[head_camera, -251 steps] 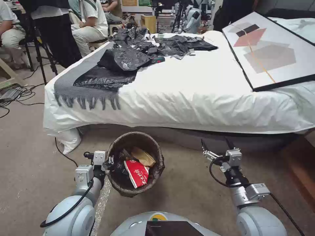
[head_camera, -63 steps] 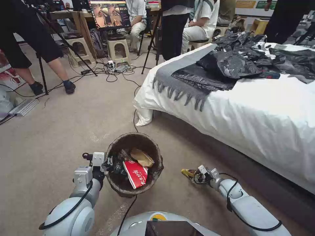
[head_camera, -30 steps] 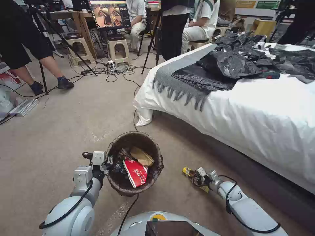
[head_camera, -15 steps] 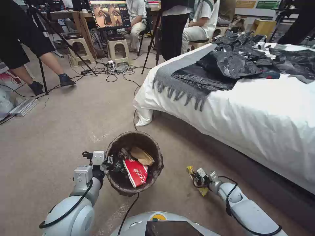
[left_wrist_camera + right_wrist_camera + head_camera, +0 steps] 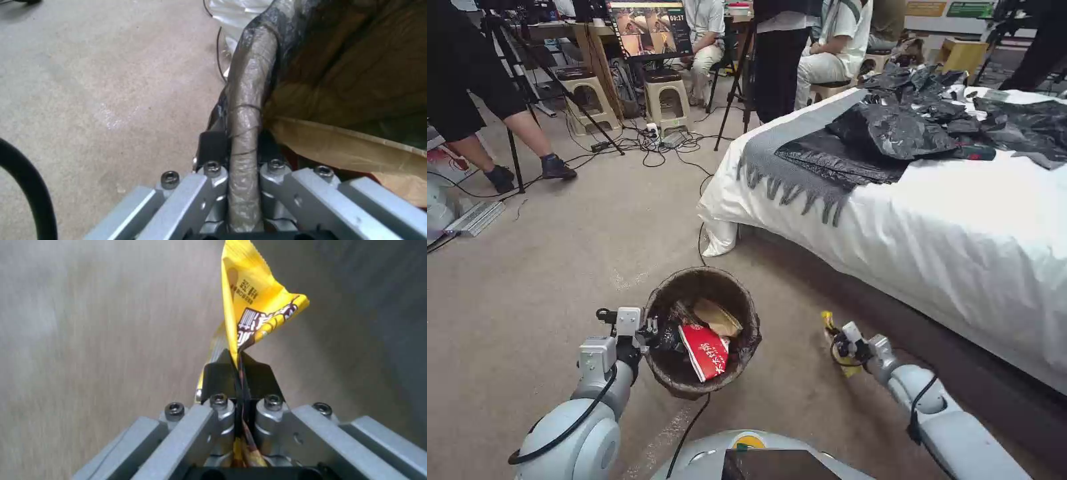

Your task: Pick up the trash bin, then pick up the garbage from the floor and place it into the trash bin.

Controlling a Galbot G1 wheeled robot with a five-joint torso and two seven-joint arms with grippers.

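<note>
The right gripper (image 5: pixel 835 337) is clenched on a yellow snack wrapper (image 5: pixel 249 313), its two pads pressed flat together with the foil pinched between them. Earlier the gripper was open and empty, held higher; since then the arm has come down and closed on the wrapper, and the wrapper stands up at 12 o'clock from the fingertips, clear of the floor. In my judgement the pick has succeeded and what remains is the carry across to the bin and the drop.

The wrapper is thin, creased foil, bright yellow with brown print and a cartoon figure, folded over at its upper corner and seized partway along its length.

From that gripper, the trash bin (image 5: pixel 747 313) lies at about 9 o'clock, near but apart. The left gripper (image 5: pixel 242 156) is clamped on its rim, one finger outside and one inside, at the bin's own 9 o'clock, holding it off the floor. The bin is lined with a dark bag rolled over the rim and already holds a red-white carton (image 5: pixel 706 351) and tan cardboard (image 5: pixel 718 316). The white bed (image 5: pixel 960 227) stands at 2 o'clock
</note>
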